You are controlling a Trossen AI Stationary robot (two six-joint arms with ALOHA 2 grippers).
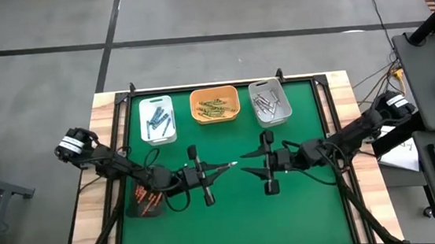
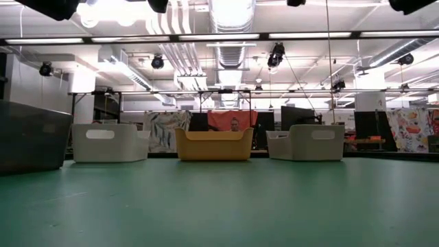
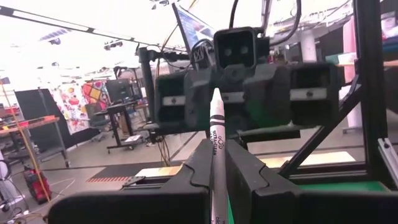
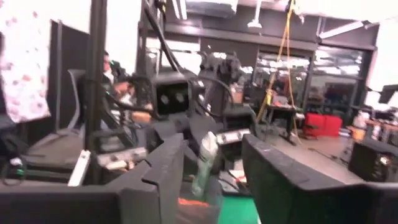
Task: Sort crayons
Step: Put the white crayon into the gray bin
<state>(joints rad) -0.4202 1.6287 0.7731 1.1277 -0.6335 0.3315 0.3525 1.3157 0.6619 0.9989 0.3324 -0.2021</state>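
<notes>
A white crayon (image 3: 217,143) is held in my left gripper (image 1: 228,166), which is shut on it above the green mat's middle and points toward the table's right. My right gripper (image 1: 246,158) faces it from the right with its fingers open. The crayon (image 4: 205,158) shows blurred in front of the gap, apart from both fingers. Along the far edge stand three trays: a white one with dark blue-grey crayons (image 1: 157,119), an orange one with yellow-olive crayons (image 1: 214,105) and a white one with grey-white crayons (image 1: 269,103). Red-orange crayons (image 1: 147,198) lie in a dark tray at the left. My left gripper pinches the white crayon's lower shaft (image 3: 219,186) between its two fingers. The fingers come roughly level from the table's left and lie along the crayon. Its pointed tip (image 3: 216,93) sticks out past the fingertips toward my right gripper. The crayon is lifted clear of the mat.
The dark tray (image 2: 34,137) stands at the mat's left edge under my left arm. A black frame runs around the mat (image 1: 304,209). Bare green mat lies between the trays and the near edge. A person (image 4: 112,68) is in the room beyond the table.
</notes>
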